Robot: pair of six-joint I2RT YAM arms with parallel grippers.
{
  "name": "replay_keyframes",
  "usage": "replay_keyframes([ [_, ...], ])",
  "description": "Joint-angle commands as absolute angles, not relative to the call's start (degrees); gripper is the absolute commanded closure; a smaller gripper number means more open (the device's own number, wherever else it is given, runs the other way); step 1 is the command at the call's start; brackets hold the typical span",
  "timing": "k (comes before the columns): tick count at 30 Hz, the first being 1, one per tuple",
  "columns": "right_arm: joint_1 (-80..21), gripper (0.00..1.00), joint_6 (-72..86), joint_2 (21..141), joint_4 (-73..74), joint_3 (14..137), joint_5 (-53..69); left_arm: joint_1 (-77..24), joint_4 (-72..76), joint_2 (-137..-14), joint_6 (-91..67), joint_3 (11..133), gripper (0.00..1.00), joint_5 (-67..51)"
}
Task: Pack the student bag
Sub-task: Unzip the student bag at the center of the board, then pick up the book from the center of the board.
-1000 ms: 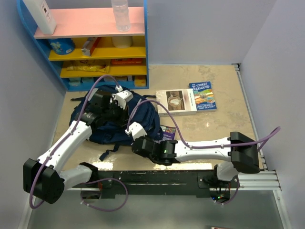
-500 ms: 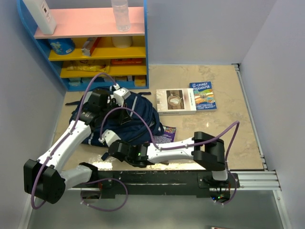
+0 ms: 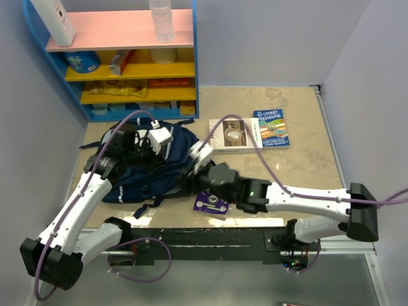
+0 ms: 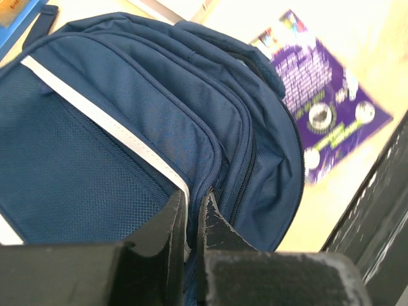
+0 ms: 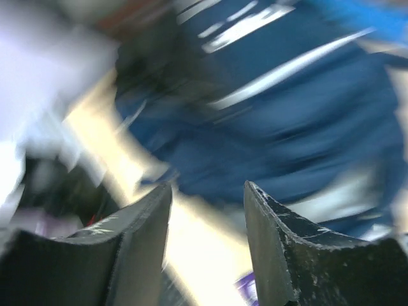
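Top external view: the student bag [image 3: 143,175] lies on the bench [image 3: 287,172] at the left, in front of the blue shelf unit [image 3: 121,29], with a strap trailing toward the near edge. The left arm reaches over the bag and the left pincer [image 3: 152,153] is down on its upper face. The right arm stretches across from the right, and the right pincer [image 3: 190,180] is at the bag's right-hand edge. A purple booklet [image 3: 211,204] lies flat just beside the bag, below the right wrist. Two books, one white [image 3: 236,135] and one blue [image 3: 271,127], lie side by side further back, apart from the bag.

Left wrist view: the left pincer [image 4: 193,201] is clenched on the bag [image 4: 127,127]. Its fingers [image 4: 175,217] stand almost together and nip the fabric where the light grey stripe [image 4: 108,121] runs in between them. The purple booklet [image 4: 325,121] shows beyond the bag's curved edge.

Right wrist view: the picture is heavily blurred. The right pincer [image 5: 207,188] is released, its fingers [image 5: 140,223] standing apart with nothing between them. Blue fabric with pale stripes [image 5: 287,127] fills the area beyond the tips; contact cannot be told
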State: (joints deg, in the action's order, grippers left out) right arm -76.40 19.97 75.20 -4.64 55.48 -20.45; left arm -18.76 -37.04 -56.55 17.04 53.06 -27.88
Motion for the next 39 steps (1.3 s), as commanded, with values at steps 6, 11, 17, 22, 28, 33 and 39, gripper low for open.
replay_keyframes([
  [6, -59.8, 0.45, 25.5, 77.0, -5.9, 50.1, -13.3, -18.2, -45.7, -52.6, 34.0, 64.3, 1.0, -26.5],
  [11, -57.0, 0.44, 27.9, 76.7, -5.8, 46.9, -15.7, -18.2, -49.2, -50.5, 38.4, 69.7, 1.0, -20.2],
  [17, -52.4, 0.41, 31.3, 74.9, 2.3, 44.1, -20.9, -18.1, -54.1, -49.2, 42.4, 67.0, 1.0, -15.5],
  [22, -50.1, 0.39, 38.7, 69.8, 9.1, 39.9, -22.3, -18.1, -51.2, -48.1, 41.3, 62.4, 1.0, -15.4],
  [28, -49.7, 0.35, 47.3, 61.8, 10.2, 30.9, -21.2, -18.1, -47.4, -48.0, 40.4, 56.0, 1.0, -15.9],
  [33, -49.7, 0.31, 51.5, 60.8, 8.1, 26.4, -17.6, -18.1, -46.7, -49.3, 39.2, 54.9, 1.0, -18.6],
  [39, -49.7, 0.33, 53.5, 65.6, 0.8, 25.1, -14.9, -18.1, -46.6, -49.5, 38.4, 55.4, 1.0, -21.7],
])
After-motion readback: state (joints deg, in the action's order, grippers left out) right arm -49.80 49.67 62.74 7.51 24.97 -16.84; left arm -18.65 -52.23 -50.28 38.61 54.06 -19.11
